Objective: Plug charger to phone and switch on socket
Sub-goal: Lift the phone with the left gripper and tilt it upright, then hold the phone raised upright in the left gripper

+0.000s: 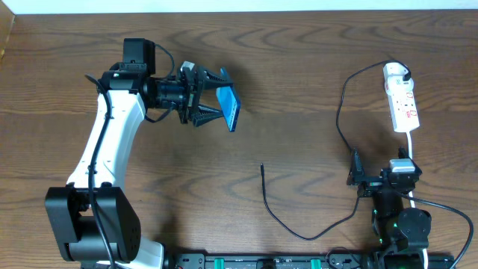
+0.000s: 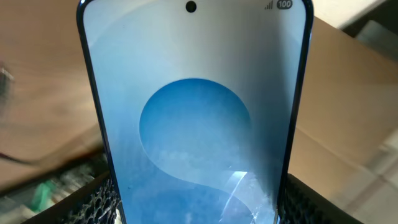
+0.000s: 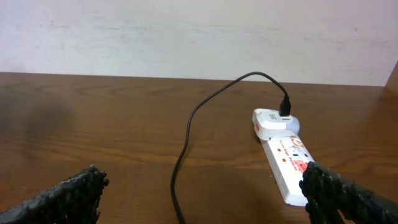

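My left gripper is shut on the phone and holds it off the table at the upper middle; its blue screen fills the left wrist view. The charger is a thin black cable. Its tip lies on the table at the centre, and its white plug sits in the socket at the far right. My right gripper is open and empty, low at the right. In the right wrist view the cable runs between its fingers and the socket lies ahead.
The socket's white cord runs down past my right arm. The left arm's white link spans the left side. A row of equipment lines the front edge of the wooden table.
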`<state>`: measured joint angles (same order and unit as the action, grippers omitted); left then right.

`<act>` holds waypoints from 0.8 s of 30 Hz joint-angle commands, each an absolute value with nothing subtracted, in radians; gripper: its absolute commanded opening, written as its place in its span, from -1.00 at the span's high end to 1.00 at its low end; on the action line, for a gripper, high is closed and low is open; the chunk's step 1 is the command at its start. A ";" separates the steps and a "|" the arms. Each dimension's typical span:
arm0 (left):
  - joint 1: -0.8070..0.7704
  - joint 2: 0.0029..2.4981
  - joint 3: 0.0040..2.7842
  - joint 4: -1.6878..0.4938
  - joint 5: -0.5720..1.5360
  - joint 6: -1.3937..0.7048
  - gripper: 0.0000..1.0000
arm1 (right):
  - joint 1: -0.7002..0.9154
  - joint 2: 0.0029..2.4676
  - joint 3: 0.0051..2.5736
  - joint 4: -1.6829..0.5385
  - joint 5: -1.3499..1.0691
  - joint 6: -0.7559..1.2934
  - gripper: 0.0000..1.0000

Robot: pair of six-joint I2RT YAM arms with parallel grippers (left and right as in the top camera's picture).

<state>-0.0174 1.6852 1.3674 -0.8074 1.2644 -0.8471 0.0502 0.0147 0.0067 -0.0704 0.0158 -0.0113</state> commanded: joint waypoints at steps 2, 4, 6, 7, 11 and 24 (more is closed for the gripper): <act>-0.019 1.664 1.373 -0.807 1.432 -1.010 0.86 | 0.057 0.007 0.006 -0.074 0.023 -0.005 -0.98; -0.019 1.664 1.373 -0.807 1.433 -1.039 0.86 | 0.057 0.007 0.006 -0.074 0.023 -0.004 -0.99; -0.019 1.664 1.373 -0.807 1.433 -1.073 0.86 | 0.057 0.007 0.006 -0.074 0.023 -0.004 -0.99; -0.019 1.664 1.373 -0.807 1.433 -1.086 0.87 | 0.057 0.007 0.006 -0.074 0.024 -0.004 -0.99; -0.019 1.664 1.373 -0.806 1.433 -1.106 0.86 | 0.057 0.007 0.006 -0.074 0.023 -0.004 -0.99; -0.019 1.664 1.373 -0.806 1.433 -1.106 0.86 | 0.057 0.007 0.006 -0.074 0.023 -0.004 -0.98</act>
